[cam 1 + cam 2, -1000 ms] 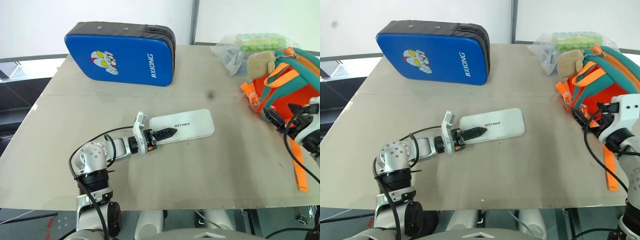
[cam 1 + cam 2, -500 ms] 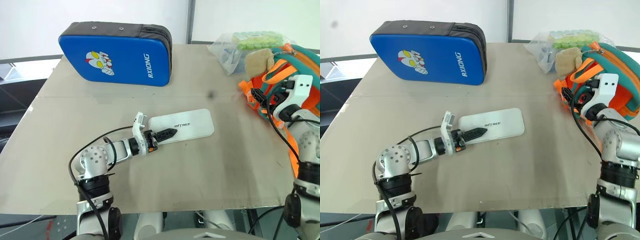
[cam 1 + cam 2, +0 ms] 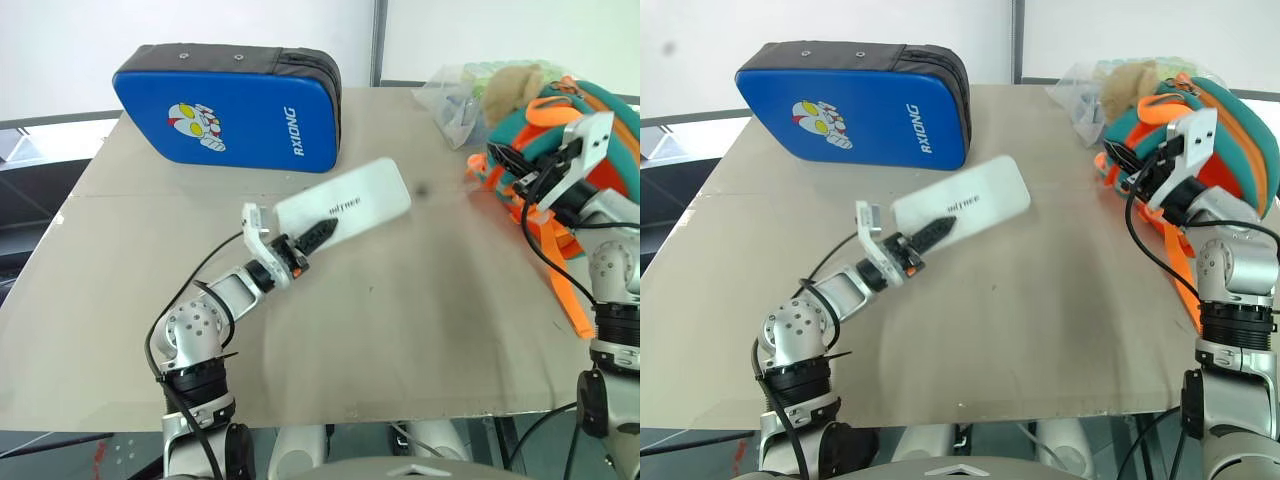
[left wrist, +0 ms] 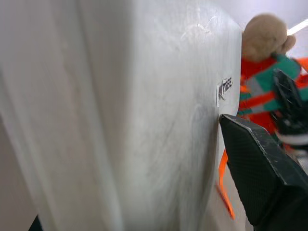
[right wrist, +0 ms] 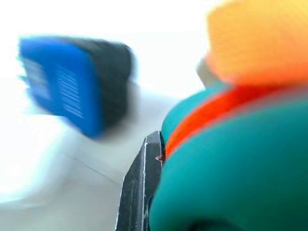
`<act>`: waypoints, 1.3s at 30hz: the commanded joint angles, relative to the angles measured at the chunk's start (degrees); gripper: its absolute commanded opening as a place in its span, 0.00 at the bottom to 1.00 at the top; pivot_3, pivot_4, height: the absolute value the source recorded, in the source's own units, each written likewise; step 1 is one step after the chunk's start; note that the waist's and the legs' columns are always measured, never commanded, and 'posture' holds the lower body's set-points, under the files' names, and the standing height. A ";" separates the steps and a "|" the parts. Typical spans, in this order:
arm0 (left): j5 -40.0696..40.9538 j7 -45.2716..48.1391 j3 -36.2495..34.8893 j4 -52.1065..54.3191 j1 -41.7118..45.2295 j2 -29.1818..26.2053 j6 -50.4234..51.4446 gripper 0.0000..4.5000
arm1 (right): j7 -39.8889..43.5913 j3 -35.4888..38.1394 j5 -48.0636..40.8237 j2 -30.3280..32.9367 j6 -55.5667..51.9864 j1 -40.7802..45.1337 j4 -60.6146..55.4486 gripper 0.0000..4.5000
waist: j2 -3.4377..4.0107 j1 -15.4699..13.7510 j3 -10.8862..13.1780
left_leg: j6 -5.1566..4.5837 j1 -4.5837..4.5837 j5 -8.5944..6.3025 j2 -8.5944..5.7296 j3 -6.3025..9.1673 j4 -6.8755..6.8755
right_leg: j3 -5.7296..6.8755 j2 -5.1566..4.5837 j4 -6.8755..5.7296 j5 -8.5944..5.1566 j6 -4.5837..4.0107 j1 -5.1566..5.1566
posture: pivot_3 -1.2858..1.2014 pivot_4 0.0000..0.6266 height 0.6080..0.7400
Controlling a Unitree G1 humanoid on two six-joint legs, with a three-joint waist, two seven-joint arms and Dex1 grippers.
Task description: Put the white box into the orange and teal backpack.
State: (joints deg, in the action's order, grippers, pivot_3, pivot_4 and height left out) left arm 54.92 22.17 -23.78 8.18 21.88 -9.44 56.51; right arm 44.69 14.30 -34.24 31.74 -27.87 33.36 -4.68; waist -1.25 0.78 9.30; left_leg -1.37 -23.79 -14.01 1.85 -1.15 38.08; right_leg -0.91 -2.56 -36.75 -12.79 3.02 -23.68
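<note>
Left eye view shows you the left gripper [image 3: 305, 243] clamped on the flat white plastic box [image 3: 345, 203], lifted off the beige table [image 3: 400, 320]. Right eye view: your right gripper [image 3: 1127, 163] is closed on the orange and teal fabric backpack [image 3: 1230, 150]. Right wrist view: teal fabric against a black finger [image 5: 137, 192].

Teal fabric of the orange and teal backpack [image 5: 240, 178] takes up the lower right of the frame, with an orange strip across it and an orange blur upper right. One black finger [image 5: 139, 192] of the right gripper pokes up at the bottom center, pressed right against the teal. The blue padded case [image 5: 72, 86] sits blurry at upper left.
</note>
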 commanded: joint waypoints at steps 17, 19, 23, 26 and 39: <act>-0.44 23.85 1.42 6.24 5.99 -23.70 -16.23 0.61 | 10.37 -1.38 -21.76 13.77 -14.62 -19.31 -27.99 0.01 | -0.24 -0.53 0.17 | -0.01 0.00 -0.01 -0.08 -0.02 0.11 | 0.05 -0.11 0.04 -0.18 -0.18 0.06 | 0.52 0.24 1.00; -4.70 27.46 4.02 5.57 5.98 -25.52 -20.55 0.61 | 10.99 -0.92 -22.34 14.05 -14.57 -19.45 -27.70 0.01 | -0.24 -0.53 0.17 | 0.00 0.01 -0.01 -0.07 -0.01 0.11 | 0.05 -0.08 0.01 -0.19 -0.19 0.06 | 0.52 0.24 1.00; -10.17 31.31 7.39 3.75 6.49 -26.74 -26.79 0.61 | 12.23 0.23 -23.54 14.90 -14.55 -20.10 -27.33 0.01 | -0.24 -0.71 0.17 | 0.00 -0.02 -0.01 -0.06 -0.02 0.10 | 0.04 -0.08 0.04 -0.19 -0.18 0.05 | 0.52 0.24 1.00; -13.95 31.83 9.09 0.65 8.78 -25.50 -31.99 0.61 | 13.61 2.02 -26.06 16.10 -15.28 -20.52 -27.17 0.01 | -0.30 -1.21 0.22 | 0.00 -0.05 -0.01 -0.07 -0.03 0.10 | 0.04 -0.09 0.08 -0.11 -0.04 0.05 | 0.52 0.24 1.00; -21.08 36.88 14.46 -5.60 11.04 -22.02 -44.31 0.61 | 12.08 6.80 -30.35 19.25 -16.08 -22.31 -27.41 0.01 | -0.41 -1.62 0.31 | -0.01 -0.07 -0.01 -0.05 -0.02 0.11 | 0.08 -0.08 0.09 -0.05 0.07 0.05 | 0.52 0.24 1.00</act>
State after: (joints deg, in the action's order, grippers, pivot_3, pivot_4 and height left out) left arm 34.32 57.56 -10.13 0.59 32.78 -31.66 14.73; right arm 56.91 18.68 -63.24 50.37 -44.67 10.38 -30.88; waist -1.66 -0.84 9.61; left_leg -1.38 -23.86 -14.03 1.80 -1.18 38.19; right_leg -0.84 -2.64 -36.66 -12.85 3.10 -23.63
